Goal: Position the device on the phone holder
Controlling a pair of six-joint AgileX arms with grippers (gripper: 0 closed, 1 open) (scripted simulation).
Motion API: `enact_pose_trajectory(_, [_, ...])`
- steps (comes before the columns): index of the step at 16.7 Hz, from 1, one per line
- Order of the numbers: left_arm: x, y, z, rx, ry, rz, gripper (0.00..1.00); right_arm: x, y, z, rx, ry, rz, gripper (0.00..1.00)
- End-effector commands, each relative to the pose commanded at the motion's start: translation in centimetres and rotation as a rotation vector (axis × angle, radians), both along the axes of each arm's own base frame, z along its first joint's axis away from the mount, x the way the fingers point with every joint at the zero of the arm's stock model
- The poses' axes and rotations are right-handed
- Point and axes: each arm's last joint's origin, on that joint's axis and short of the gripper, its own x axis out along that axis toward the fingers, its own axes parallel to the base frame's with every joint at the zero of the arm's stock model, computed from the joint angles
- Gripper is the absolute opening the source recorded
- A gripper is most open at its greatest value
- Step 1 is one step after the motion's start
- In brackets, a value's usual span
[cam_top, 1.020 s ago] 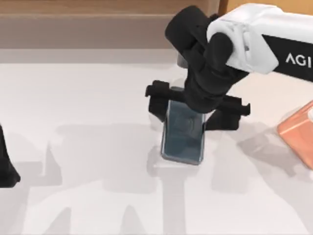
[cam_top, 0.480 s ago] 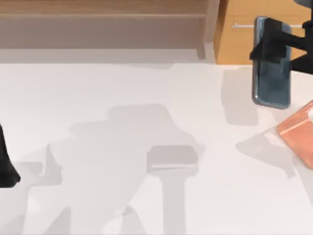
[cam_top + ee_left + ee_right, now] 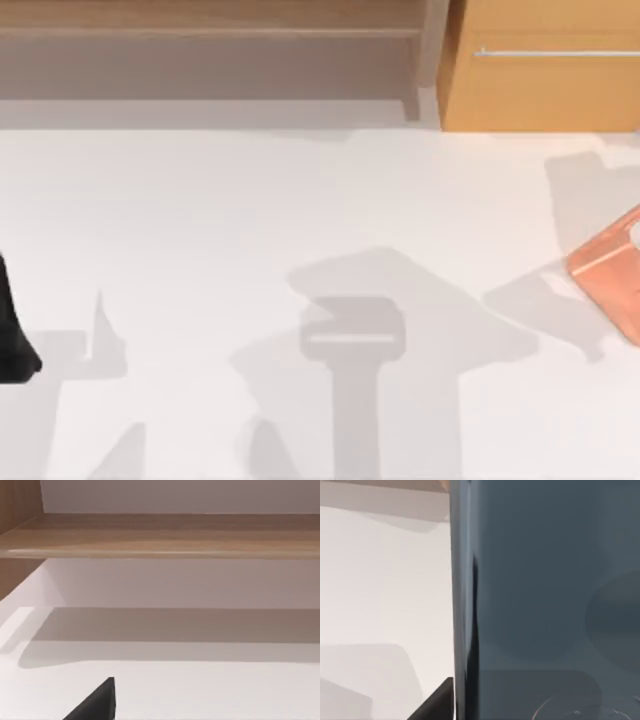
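Top view: stand (image 3: 610, 282) at the table's (image 3: 200, 250) right edge; left arm (image 3: 12, 335) parked at left. Left wrist view: bare table. Right wrist view: phone (image 3: 545, 595) close against the camera, one finger (image 3: 437, 702) beside its edge; apparently gripped, so right arm is nearer the stand.

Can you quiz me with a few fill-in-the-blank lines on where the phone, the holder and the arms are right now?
1. In the top view, the phone holder sits at the table's ____ edge.
2. The dark slab looming close in the right wrist view is the ____.
3. The holder's colour is salmon-____.
4. The parked left arm shows at the top view's ____ edge.

Missing words: right; device; pink; left
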Motion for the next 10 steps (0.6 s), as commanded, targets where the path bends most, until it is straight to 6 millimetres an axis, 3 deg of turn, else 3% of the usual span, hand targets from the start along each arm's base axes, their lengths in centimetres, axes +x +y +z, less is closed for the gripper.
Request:
enact_pose_trajectory(5, [0.0,0.0,0.0,0.000,0.000,0.000,1.00,-3.3,-2.9,-2.5,-0.085,-0.148,0.046,0.00])
enact_pose_trajectory(10, [0.0,0.0,0.0,0.000,0.000,0.000,1.00,-5.4,-3.9,-4.5,-0.140,-0.239,0.082,0.00])
